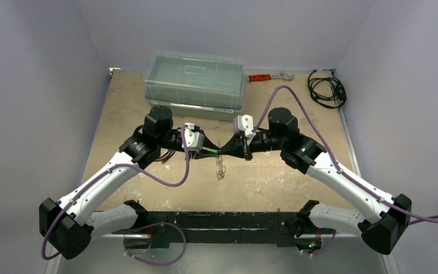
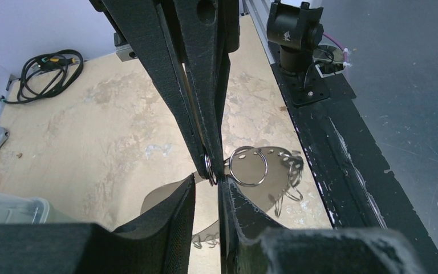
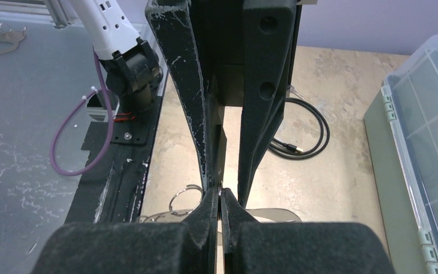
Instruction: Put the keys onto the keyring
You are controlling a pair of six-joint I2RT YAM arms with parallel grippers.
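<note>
above the middle of the table [image 1: 262,182], the keyring [image 2: 250,166] is held off the surface, one of its split rings pinched edge-on in the clenched right gripper [image 3: 220,197]. its flat metal plate is seen dangling below. a green key head [image 1: 209,149] is glimpsed at the left gripper [image 2: 207,185], whose jaws are narrowly parted; whether anything is grasped cannot be told. a clear lidded box [image 1: 195,80] is set at the far side.

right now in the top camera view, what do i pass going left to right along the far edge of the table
clear plastic box -> red-handled wrench -> black coiled cable
</note>
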